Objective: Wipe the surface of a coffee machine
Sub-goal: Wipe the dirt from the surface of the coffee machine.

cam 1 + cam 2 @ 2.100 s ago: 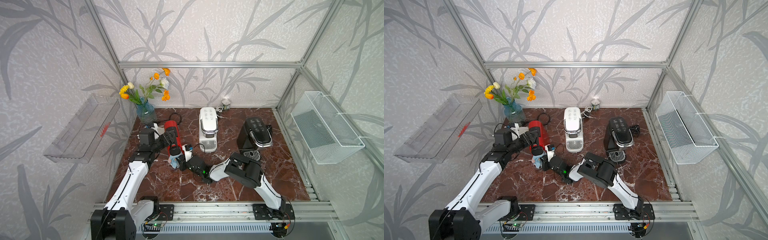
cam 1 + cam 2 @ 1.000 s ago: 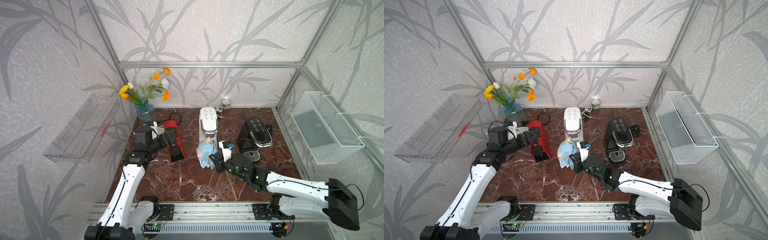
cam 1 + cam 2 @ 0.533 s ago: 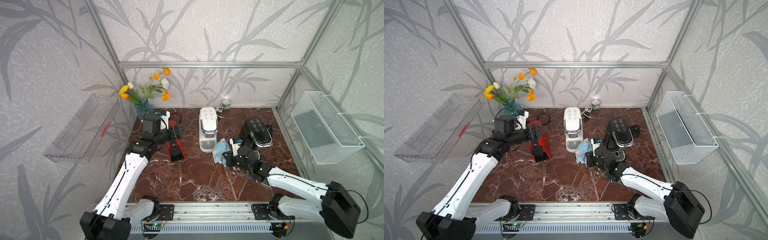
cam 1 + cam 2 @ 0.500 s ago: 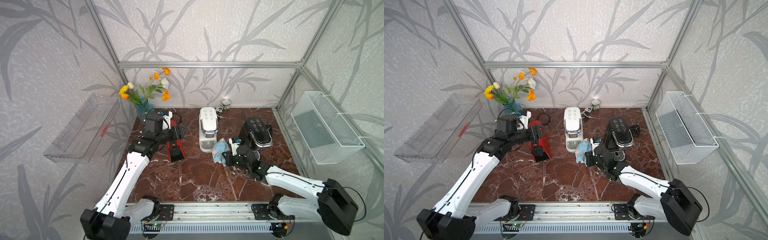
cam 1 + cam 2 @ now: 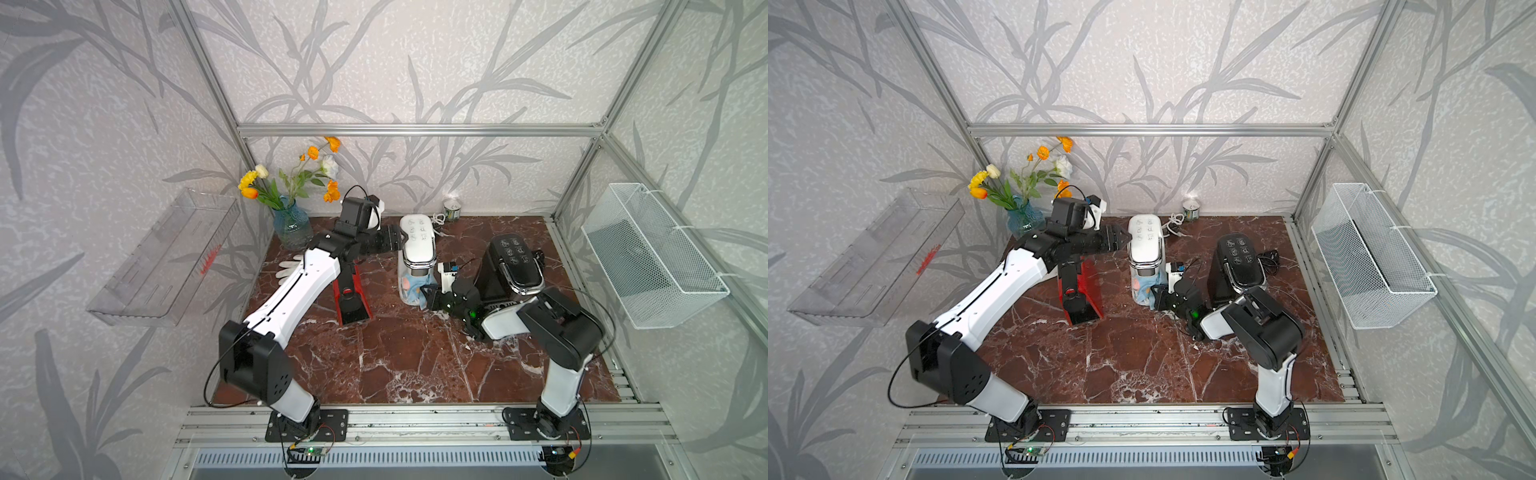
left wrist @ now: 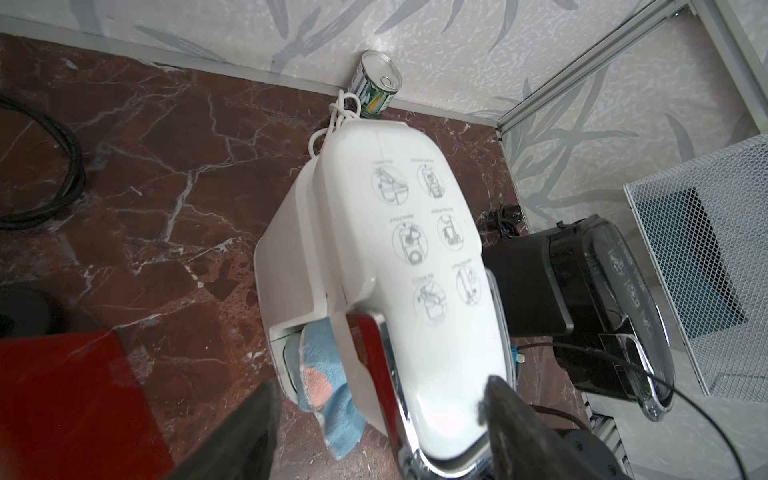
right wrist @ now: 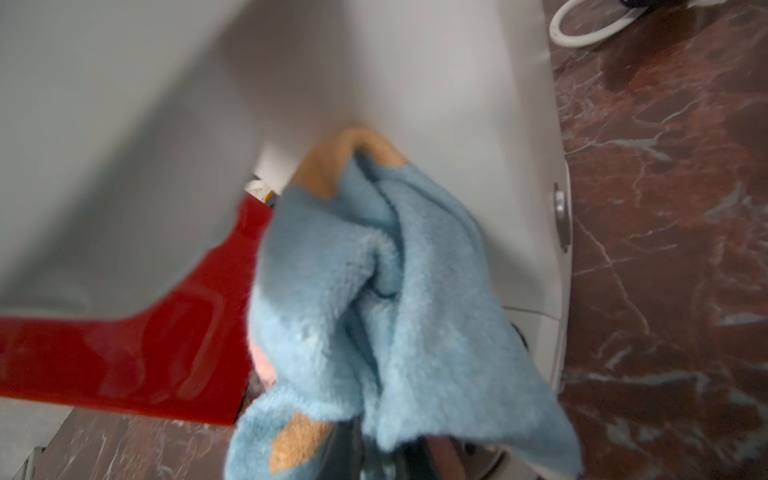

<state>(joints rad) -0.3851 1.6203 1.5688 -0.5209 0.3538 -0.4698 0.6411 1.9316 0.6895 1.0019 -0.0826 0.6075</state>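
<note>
1. Coffee machine (image 5: pixel 417 241), the white one, stands at 12 o'clock on your desk (image 5: pixel 395 353), with a red machine (image 5: pixel 351 299) at its 9 o'clock and a black machine (image 5: pixel 515 266) at its 3.
2. Your right pincer (image 5: pixel 430 291) is pinching the blue cloth (image 5: pixel 410 287) into the recess under its head.
3. Your left pincer (image 5: pixel 397 242) is spread at its 9 o'clock side, near the top.

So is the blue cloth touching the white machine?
Touching. The right wrist view shows the cloth bunched up against the white machine.
</note>
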